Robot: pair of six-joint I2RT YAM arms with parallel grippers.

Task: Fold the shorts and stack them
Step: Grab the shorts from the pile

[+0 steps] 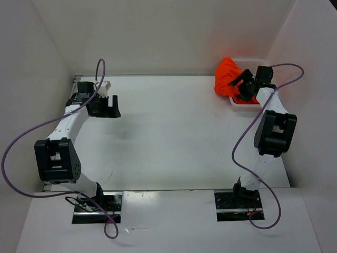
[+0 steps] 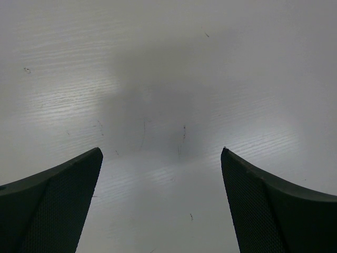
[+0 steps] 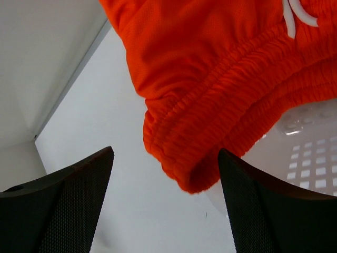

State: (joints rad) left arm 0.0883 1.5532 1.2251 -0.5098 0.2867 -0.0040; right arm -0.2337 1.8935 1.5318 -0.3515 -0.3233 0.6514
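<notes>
The bright orange shorts (image 1: 227, 74) lie bunched in and over the left rim of a white mesh basket (image 1: 251, 62) at the far right corner. In the right wrist view the shorts' gathered waistband (image 3: 210, 121) hangs over the basket's edge, with a bit of white drawstring (image 3: 295, 13) at the top. My right gripper (image 1: 241, 87) (image 3: 166, 150) is open, its jaws wide apart just below the waistband's hanging fold, not closed on it. My left gripper (image 1: 109, 107) (image 2: 162, 150) is open and empty over bare table at the far left.
The white basket (image 3: 308, 153) stands against the right wall. White walls close the table at the back, left and right. Purple cables loop off both arms. The white tabletop (image 1: 174, 137) lies between the arms.
</notes>
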